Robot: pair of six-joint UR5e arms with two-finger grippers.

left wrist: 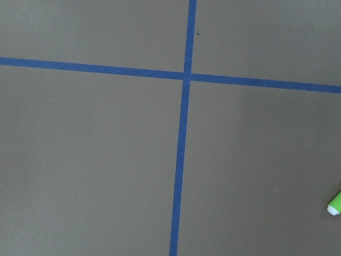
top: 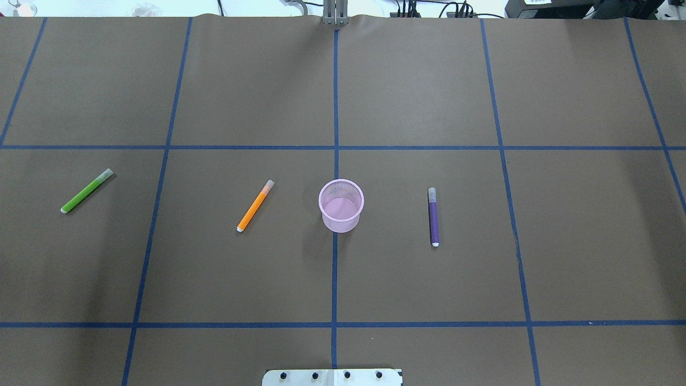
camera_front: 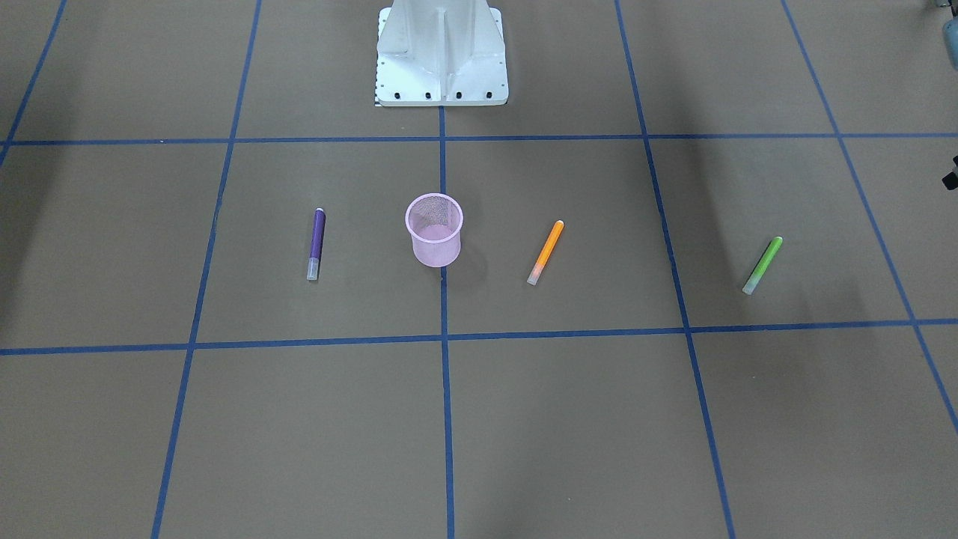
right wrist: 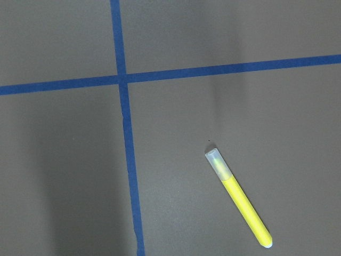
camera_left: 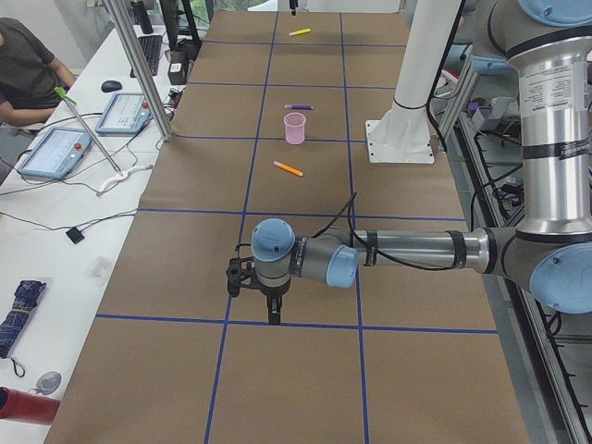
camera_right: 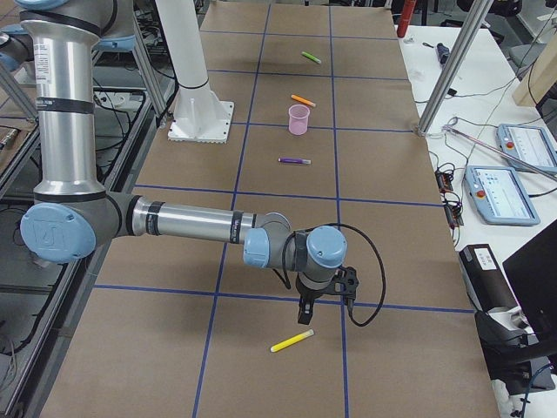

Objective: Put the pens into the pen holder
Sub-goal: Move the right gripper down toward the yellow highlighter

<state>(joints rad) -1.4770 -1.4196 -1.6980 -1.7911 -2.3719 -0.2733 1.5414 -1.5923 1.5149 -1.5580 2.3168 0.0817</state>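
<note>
The pink mesh pen holder (top: pixel 341 206) stands upright at the table's middle and looks empty. The purple pen (top: pixel 433 217), the orange pen (top: pixel 255 206) and the green pen (top: pixel 87 190) lie flat on the table around it. The yellow pen (camera_right: pixel 291 340) lies far out on the right end, also in the right wrist view (right wrist: pixel 240 198). My right gripper (camera_right: pixel 304 315) hovers just beside the yellow pen. My left gripper (camera_left: pixel 274 314) hovers over the left end; the green pen's tip (left wrist: pixel 335 204) shows at its wrist view's edge. I cannot tell whether either gripper is open or shut.
Brown paper with blue tape lines (top: pixel 335 279) covers the table. The robot's white base (camera_front: pixel 441 60) stands behind the pen holder. Desks with control tablets (camera_right: pixel 513 144) and metal posts (camera_left: pixel 139 74) line the operators' side.
</note>
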